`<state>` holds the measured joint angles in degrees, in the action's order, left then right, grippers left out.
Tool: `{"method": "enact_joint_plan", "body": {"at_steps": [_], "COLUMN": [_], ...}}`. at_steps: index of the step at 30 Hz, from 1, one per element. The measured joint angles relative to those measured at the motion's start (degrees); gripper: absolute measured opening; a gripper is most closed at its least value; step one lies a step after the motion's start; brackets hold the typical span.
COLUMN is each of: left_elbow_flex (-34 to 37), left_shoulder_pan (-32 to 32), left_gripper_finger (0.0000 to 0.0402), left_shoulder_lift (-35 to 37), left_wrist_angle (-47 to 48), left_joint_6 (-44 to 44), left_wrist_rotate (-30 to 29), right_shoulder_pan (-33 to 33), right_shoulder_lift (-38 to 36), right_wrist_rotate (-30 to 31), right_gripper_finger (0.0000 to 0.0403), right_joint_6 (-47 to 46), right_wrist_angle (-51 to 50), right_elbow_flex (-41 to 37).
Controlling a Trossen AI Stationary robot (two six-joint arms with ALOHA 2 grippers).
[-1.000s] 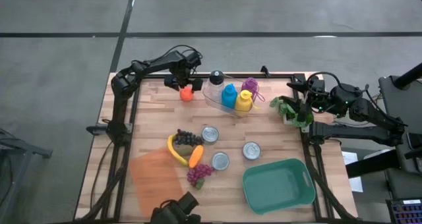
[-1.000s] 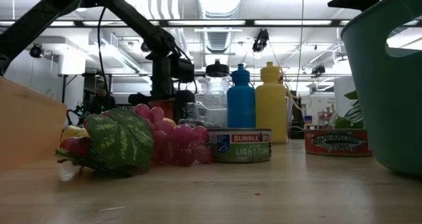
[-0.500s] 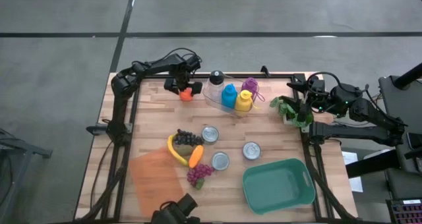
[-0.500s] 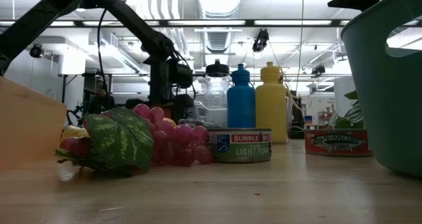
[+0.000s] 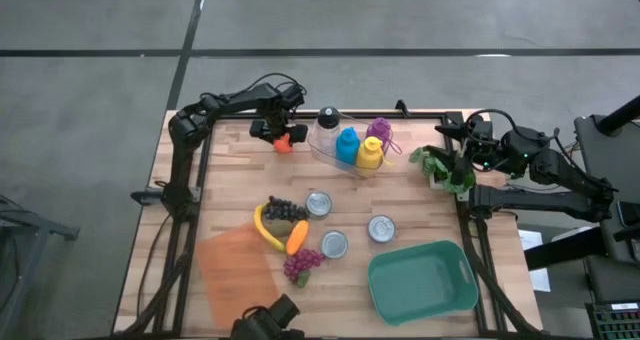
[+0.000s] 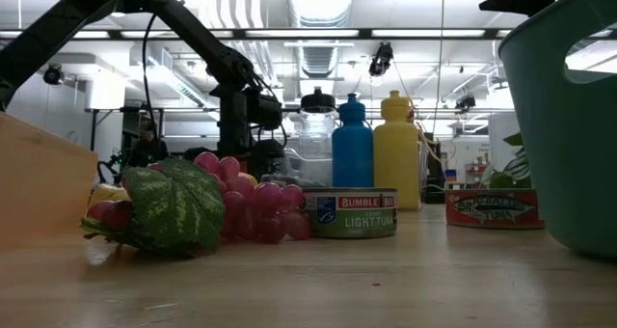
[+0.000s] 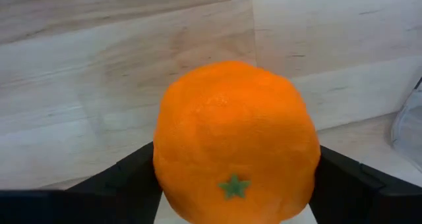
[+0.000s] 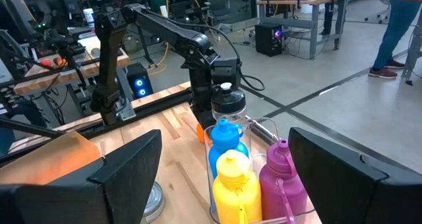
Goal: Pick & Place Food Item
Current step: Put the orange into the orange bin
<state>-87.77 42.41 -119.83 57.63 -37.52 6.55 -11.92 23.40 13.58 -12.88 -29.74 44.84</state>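
Note:
An orange (image 7: pixel 237 145) with a green star-shaped stem mark rests on the wooden table (image 5: pixel 230 180) near its far left corner. My left gripper (image 5: pixel 280 135) points straight down over the orange (image 5: pixel 285 145), closing on it; in the low view it (image 6: pixel 246 145) stands behind the red grapes. My right gripper (image 8: pixel 227 178) is open with nothing between its fingers. It is raised at the table's right edge (image 5: pixel 462 148), above a green leafy item (image 5: pixel 440 168). My left gripper has the orange between its two fingers, one finger (image 7: pixel 125 184) on one side and the other finger (image 7: pixel 343 184) on the opposite side (image 7: pixel 310 165). The fingers come from above, pointing down. The orange sits upright on the table.
A clear bin right of the orange holds a clear jar (image 5: pixel 325 130) and blue (image 5: pixel 347 145), yellow (image 5: pixel 369 153) and purple (image 5: pixel 378 130) bottles. Three cans (image 5: pixel 334 244), a banana, a carrot (image 5: pixel 297 237), grapes (image 5: pixel 300 265), an orange board (image 5: pixel 232 270) and a green tub (image 5: pixel 420 278) lie nearer.
My left gripper has sunk a little onto the orange, so that it now covers part of it in the high view. The orange has stayed where it was.

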Motion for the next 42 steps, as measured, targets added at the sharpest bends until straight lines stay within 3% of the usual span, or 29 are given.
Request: {"method": "enact_joint_plan", "body": {"at_steps": [13, 19, 23, 32, 42], "left_elbow_flex": [-0.1, -0.1, -0.1, -0.1, -0.1], "left_shoulder_pan": [0.0, -0.1, -0.9, -9.5, -26.6], "left_gripper_finger": [0.0296, 0.0295, 0.0303, 0.0297, 0.0296], "left_shoulder_lift": [1.1, 6.2, 12.5, 30.4, 43.2], "left_wrist_angle": [2.4, 5.0, 7.1, 11.6, 22.1], "left_joint_6": [-0.5, -3.2, -6.1, -11.0, -19.0], "left_wrist_rotate": [1.4, 1.0, -2.6, -16.4, -25.4], "right_shoulder_pan": [0.0, 0.0, 0.0, 0.0, 0.0], "right_shoulder_lift": [0.0, 0.0, 0.0, 0.0, 0.0], "right_wrist_rotate": [0.0, 0.0, 0.0, 0.0, 0.0], "right_gripper_finger": [0.0329, 0.0329, 0.0329, 0.0329, 0.0329], "right_joint_6": [0.0, 0.0, 0.0, 0.0, 0.0], "right_wrist_angle": [0.0, 0.0, 0.0, 0.0, 0.0], "right_elbow_flex": [0.0, 0.0, 0.0, 0.0, 0.0]}}
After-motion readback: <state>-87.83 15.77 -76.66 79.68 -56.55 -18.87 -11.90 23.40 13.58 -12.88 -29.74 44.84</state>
